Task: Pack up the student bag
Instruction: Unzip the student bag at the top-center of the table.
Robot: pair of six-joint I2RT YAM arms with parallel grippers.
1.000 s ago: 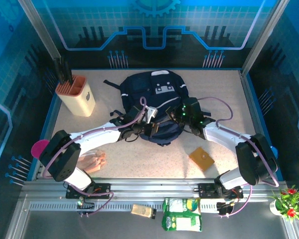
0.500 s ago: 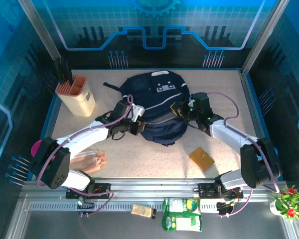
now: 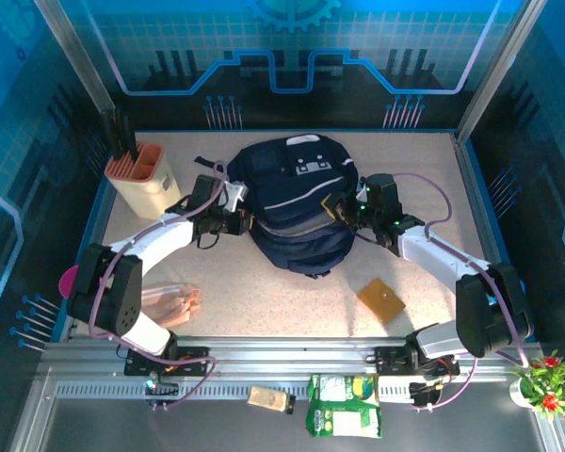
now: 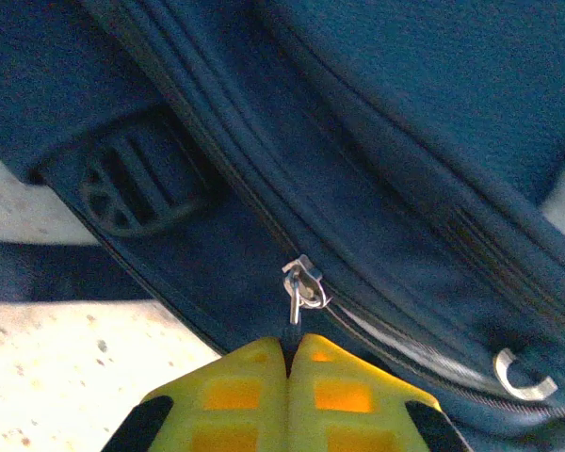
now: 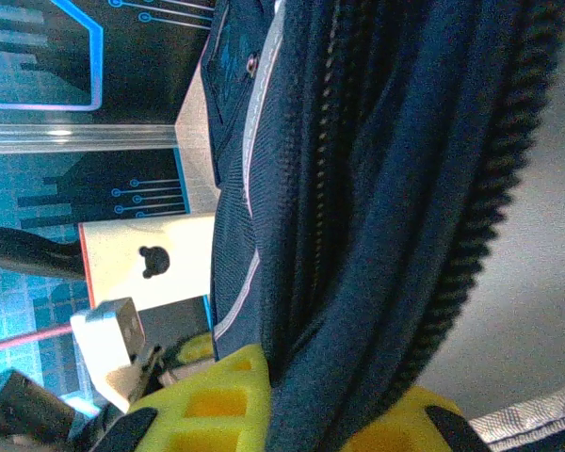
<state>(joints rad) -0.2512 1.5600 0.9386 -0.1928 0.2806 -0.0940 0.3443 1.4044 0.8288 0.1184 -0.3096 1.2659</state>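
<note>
At the middle of the table (image 3: 264, 301), toward its far half, lies the student bag (image 3: 297, 188), front face up with the grey-white patch near its far end and its lower end pointing toward the arms' bases. An arm reaches in to it from each flank.

The left gripper (image 3: 242, 223) meets the bag's left edge. Seen from the left wrist, its two yellow fingers (image 4: 235, 395) are pressed together with no gap. The thin metal zipper pull (image 4: 299, 284) runs straight down into the seam where they meet (the tab's lower end is hidden between the pads). Its slider sits on a zip track that crosses that view diagonally, from upper left to lower right. A second metal ring (image 4: 524, 375) shows further along at the lower right, apart from the fingers. A ribbed dark patch (image 4: 137, 179) on the bag lies up and left of the fingertips, untouched.

The right gripper (image 3: 340, 209) is at the bag's opposite, right edge. From the right wrist, its yellow fingers (image 5: 207, 400) are closed nearly all the way on a fold of the navy fabric. The fold rises between them, with coarse zip tracks running up it. Beyond the bag in that view stands a beige holder (image 5: 151, 259), well apart from these fingers.

An orange-brown square (image 3: 381, 299) lies on the table nearer the arms, off the bag's right corner and apart from both grippers.
</note>
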